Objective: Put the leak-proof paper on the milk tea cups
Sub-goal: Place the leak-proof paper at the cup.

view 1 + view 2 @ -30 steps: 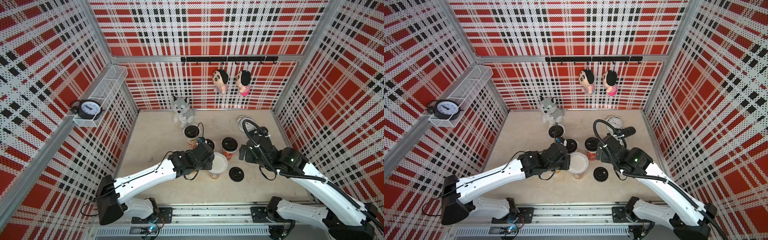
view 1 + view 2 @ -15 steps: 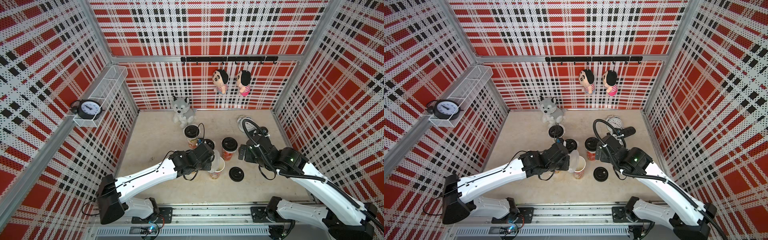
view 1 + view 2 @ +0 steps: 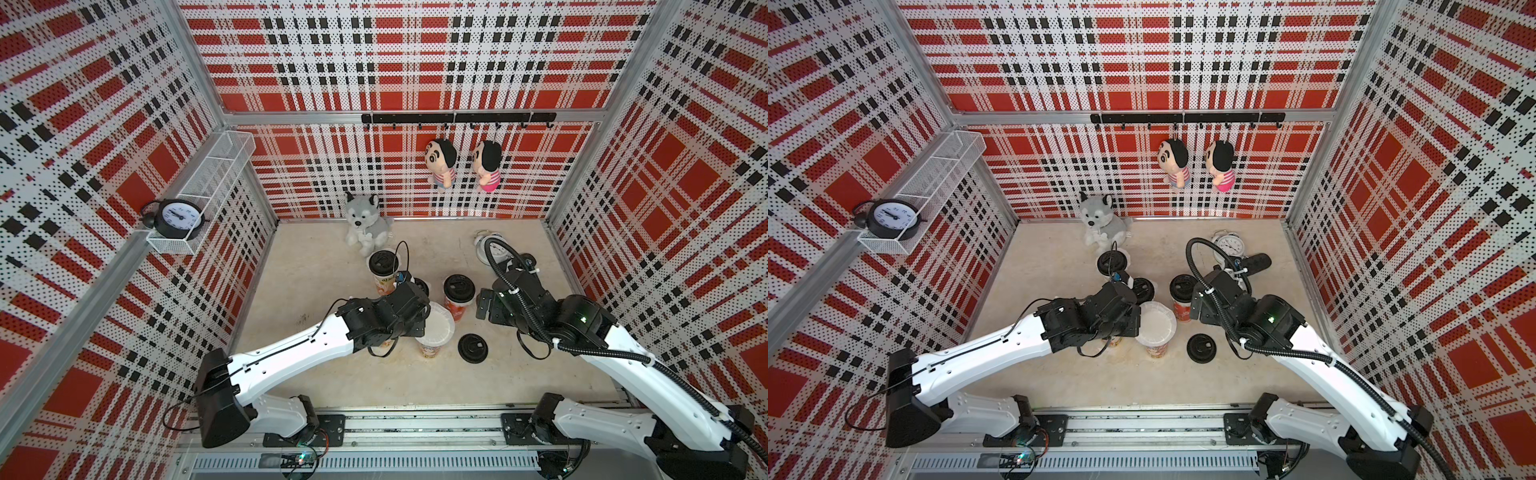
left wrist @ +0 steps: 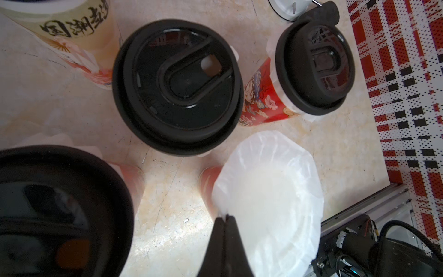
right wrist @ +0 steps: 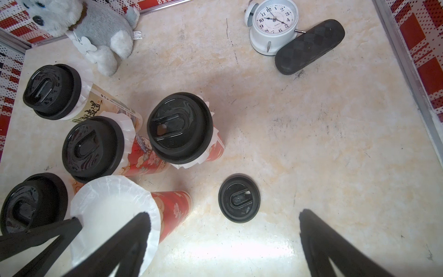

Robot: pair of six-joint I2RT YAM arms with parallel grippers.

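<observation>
A whitish round leak-proof paper (image 4: 268,191) lies across the mouth of a red milk tea cup (image 5: 175,206) at the front middle, in both top views (image 3: 436,328) (image 3: 1156,326). My left gripper (image 4: 225,217) is shut on the paper's crinkly edge at the cup's left side (image 3: 422,328). My right gripper (image 5: 223,214) hangs open to the right of that cup, holding nothing, with one finger (image 5: 141,223) in front of the paper. Other milk tea cups (image 5: 179,127) (image 5: 93,148) (image 5: 51,91) wear black lids with paper edges showing beneath them. One more lidded cup (image 5: 31,203) sits under my left arm.
A loose black lid (image 3: 472,348) lies on the table right of the papered cup. At the back stand a husky plush (image 3: 368,220), a white alarm clock (image 5: 273,21) and a black case (image 5: 309,46). Plaid walls close in three sides.
Half a second ago the paper stood tilted up off the cup's mouth in my left gripper. Now it lies over the mouth again. The right arm has not moved.
</observation>
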